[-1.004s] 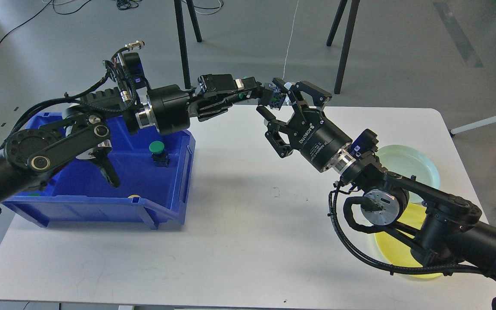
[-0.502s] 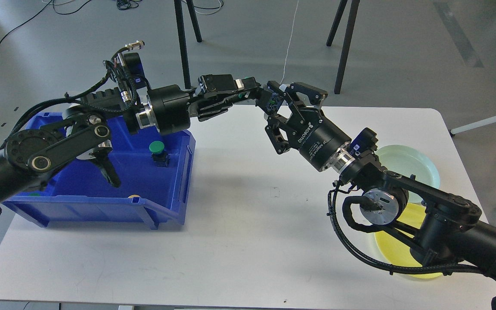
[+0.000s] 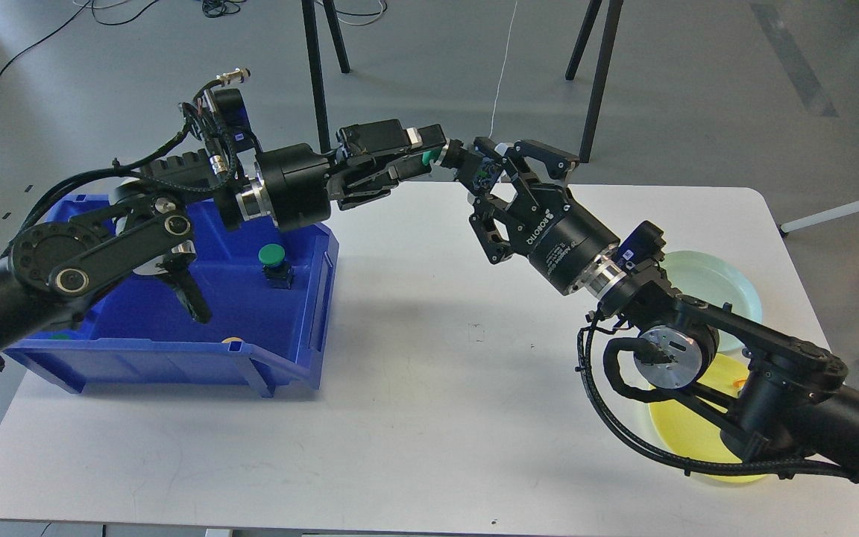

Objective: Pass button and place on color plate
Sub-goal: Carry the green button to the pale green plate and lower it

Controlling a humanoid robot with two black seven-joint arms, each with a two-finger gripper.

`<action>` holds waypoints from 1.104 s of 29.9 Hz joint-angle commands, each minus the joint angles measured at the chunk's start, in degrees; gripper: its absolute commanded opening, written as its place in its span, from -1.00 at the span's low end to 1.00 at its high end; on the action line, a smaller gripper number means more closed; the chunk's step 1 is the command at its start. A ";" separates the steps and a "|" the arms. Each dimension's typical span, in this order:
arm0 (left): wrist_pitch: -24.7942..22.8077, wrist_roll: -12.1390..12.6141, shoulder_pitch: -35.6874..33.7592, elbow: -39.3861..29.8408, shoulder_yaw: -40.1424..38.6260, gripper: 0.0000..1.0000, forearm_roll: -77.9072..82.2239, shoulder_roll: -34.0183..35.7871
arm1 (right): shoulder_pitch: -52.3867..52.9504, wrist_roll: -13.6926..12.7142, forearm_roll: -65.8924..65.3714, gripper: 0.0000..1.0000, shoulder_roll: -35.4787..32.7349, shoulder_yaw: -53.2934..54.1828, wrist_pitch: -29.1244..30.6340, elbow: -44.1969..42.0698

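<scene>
A green-capped button point(image 3: 426, 156) with a dark body is held in the air above the table's far edge, between both grippers. My right gripper point(image 3: 485, 176) is shut on the dark body end. My left gripper point(image 3: 434, 154) has its fingers slightly apart around the green cap and looks open. A pale green plate point(image 3: 728, 283) and a yellow plate point(image 3: 690, 440) lie at the right of the table, partly hidden by my right arm.
A blue bin point(image 3: 176, 350) stands at the left, holding another green button point(image 3: 273, 257) and small pieces by its front wall. My left arm passes over the bin. The white table point(image 3: 429, 388) lies between the bin and the plates. Stand legs rise behind the table.
My right gripper closed on the button's body. My left gripper's fingers have spread a little, so the green cap now shows. Both grippers stayed about where they were.
</scene>
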 commanded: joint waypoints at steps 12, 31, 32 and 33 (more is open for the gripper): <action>-0.48 0.00 -0.17 0.60 -0.05 0.49 -0.11 -0.17 | -3.05 -8.84 -5.46 -0.91 -14.72 -9.67 -30.88 -11.97; -0.39 0.00 -0.08 0.60 -0.05 0.50 -0.28 -0.17 | -2.70 -9.37 -9.16 0.42 -7.34 -19.80 -30.88 -28.86; -0.22 0.00 0.01 0.60 -0.22 0.50 -0.37 -0.17 | -2.44 -9.37 -9.16 0.57 -7.34 -19.80 -30.88 -28.51; -0.04 0.00 0.01 0.60 -0.31 0.50 -0.54 -0.17 | -2.44 -9.37 -9.07 0.90 -7.34 -19.63 -30.88 -28.25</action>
